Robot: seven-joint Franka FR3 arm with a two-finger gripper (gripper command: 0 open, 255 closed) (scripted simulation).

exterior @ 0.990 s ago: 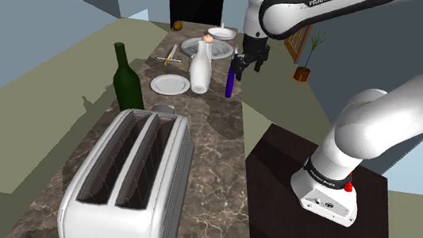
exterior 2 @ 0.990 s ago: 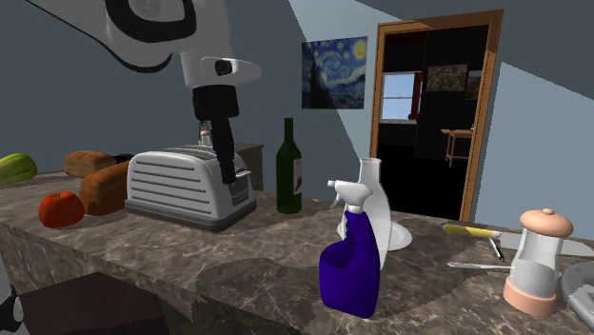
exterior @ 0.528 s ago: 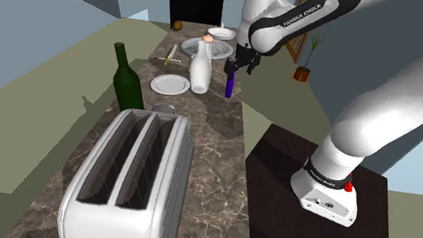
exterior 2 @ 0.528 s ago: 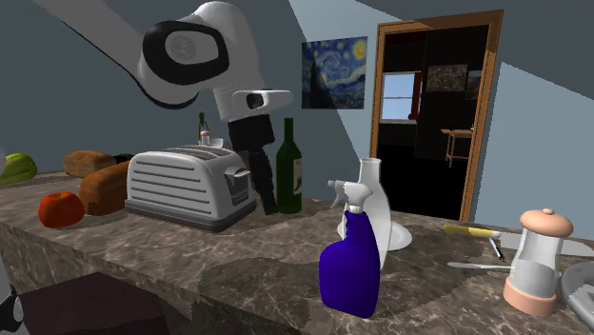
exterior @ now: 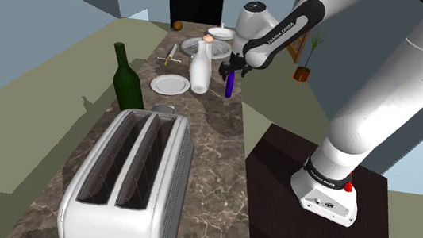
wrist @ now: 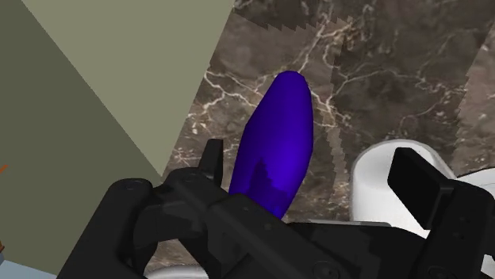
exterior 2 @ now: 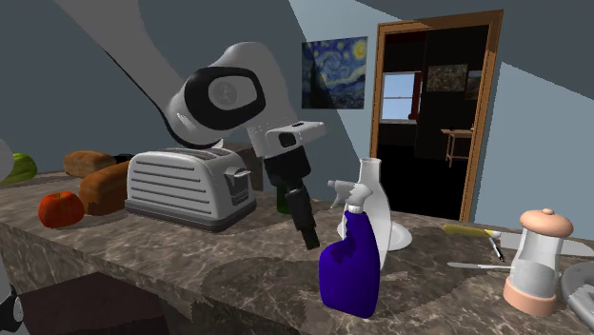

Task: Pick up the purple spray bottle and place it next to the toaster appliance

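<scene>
The purple spray bottle (exterior 2: 350, 269) with its white trigger head stands upright near the counter's front edge, in front of a white flask (exterior 2: 377, 204). My black gripper (exterior 2: 310, 234) hangs tilted just beside it, on the toaster's side, a little above the counter. In the wrist view the bottle's purple body (wrist: 278, 143) lies between my open fingers, close to one finger (wrist: 212, 158) and untouched by the other (wrist: 419, 186). The shoulder view has the gripper (exterior: 237, 64) over the bottle (exterior: 229, 82). The silver toaster (exterior: 128, 178) sits at the counter's near end.
A green wine bottle (exterior: 126, 76) and a white plate (exterior: 170, 84) stand between toaster and flask. A grinder (exterior 2: 538, 263) and cutlery (exterior 2: 476, 231) lie beyond the spray bottle. A tomato (exterior 2: 59, 207) and bread loaves (exterior 2: 100, 186) sit past the toaster. The marble counter (exterior: 214, 162) drops off beside the bottle.
The arm has swung away from the toaster toward the spray bottle and come down, tilting the hand. The fingers stayed open. The bottle has not moved.
</scene>
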